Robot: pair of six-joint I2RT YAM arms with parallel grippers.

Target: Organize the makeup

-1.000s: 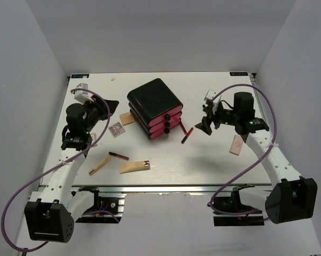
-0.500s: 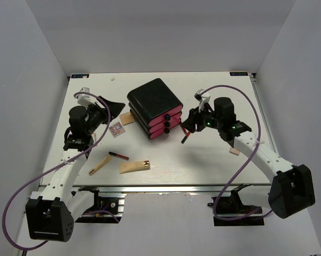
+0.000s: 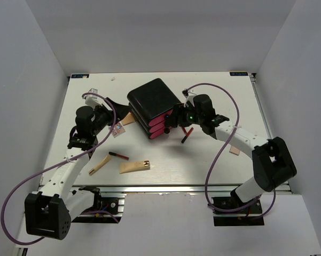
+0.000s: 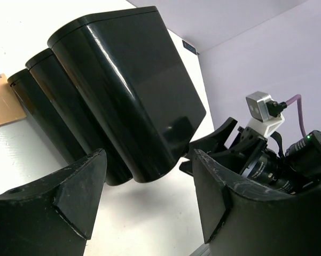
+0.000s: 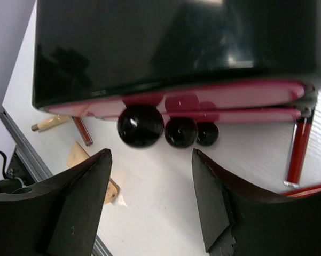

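Note:
The makeup lies scattered around the black box with pink drawers [image 3: 155, 101]. A black-and-red lipstick [image 3: 119, 156], a beige tube [image 3: 134, 166] and a beige stick [image 3: 98, 165] lie at front left. A patterned packet [image 3: 116, 129] and a tan packet [image 3: 128, 118] sit left of the box. A red lipstick [image 3: 187, 134] lies at its right front corner, and a beige piece [image 3: 234, 150] farther right. My left gripper [image 3: 119, 105] is open beside the box's left side, holding nothing. Facing the drawer knobs [image 5: 140, 125], my right gripper [image 3: 172, 121] is open and empty.
The box has three stacked drawers, each with a round black knob [image 5: 180, 132]. The red lipstick [image 5: 298, 152] leans by the lowest drawer's right end. The table's near edge rail [image 3: 176, 186] runs in front of the beige tube.
The left gripper has opened and moved toward the box's left side. The right arm has swung left from the table's right side to the front of the drawers.

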